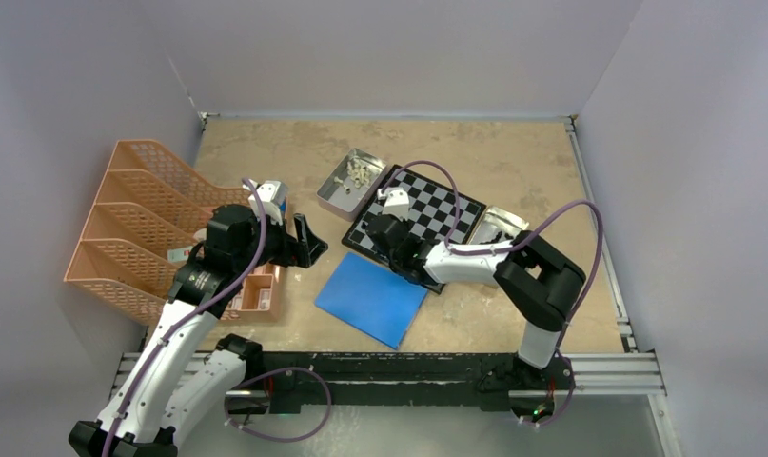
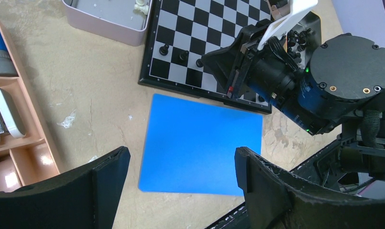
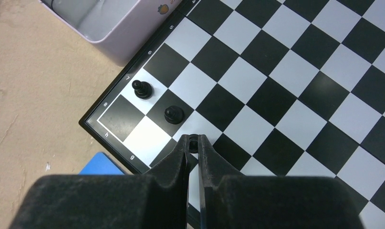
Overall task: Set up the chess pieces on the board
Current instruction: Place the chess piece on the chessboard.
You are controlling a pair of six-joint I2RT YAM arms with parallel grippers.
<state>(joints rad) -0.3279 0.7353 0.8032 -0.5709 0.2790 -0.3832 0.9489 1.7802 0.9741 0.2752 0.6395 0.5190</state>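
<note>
Two glossy black chess pieces (image 3: 143,89) | board (image 3: 276,71): black-white checks, dark border

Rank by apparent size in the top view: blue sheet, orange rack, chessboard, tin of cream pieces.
1. orange rack
2. chessboard, partly hidden
3. blue sheet, close behind
4. tin of cream pieces

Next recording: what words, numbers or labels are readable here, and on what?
"5", "6", "7", "8": on the chessboard's dark border, right wrist view.
"h", "g": on the adjoining border edge.
Sticker on the lilac tin: too blurred to read.
Other views: nothing legible.
</note>
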